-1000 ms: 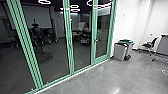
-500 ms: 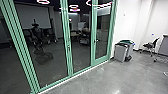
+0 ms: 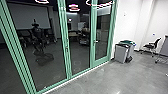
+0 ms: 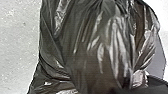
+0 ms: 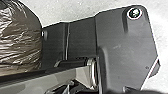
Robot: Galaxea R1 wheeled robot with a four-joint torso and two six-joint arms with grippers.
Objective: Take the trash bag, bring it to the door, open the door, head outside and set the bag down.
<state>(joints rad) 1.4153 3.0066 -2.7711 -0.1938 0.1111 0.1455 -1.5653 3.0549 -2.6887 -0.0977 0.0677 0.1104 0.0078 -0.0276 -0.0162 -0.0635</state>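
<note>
A black plastic trash bag (image 4: 92, 50) shows large and close in the left wrist view, its folds drawn together at one end. In the right wrist view the rounded side of the bag (image 5: 20, 37) lies beside the robot's dark plate. Whether a gripper holds the bag cannot be made out. Ahead in the head view stand glass doors in green frames, all shut; the right-hand door (image 3: 93, 53) has a small handle (image 3: 95, 41), and another handle (image 3: 66, 48) sits on the middle frame.
Two bins, one grey (image 3: 121, 53) and one with a green top (image 3: 127, 42), stand against the white wall right of the doors. Farther right are a black chair (image 3: 151, 46) and a desk (image 3: 163, 52). The glass shows a dark, robot-like reflection (image 3: 38, 37).
The head camera's picture has shifted, with the near door frames sliding left and the bins slightly right. The robot has moved; the doors remain shut.
</note>
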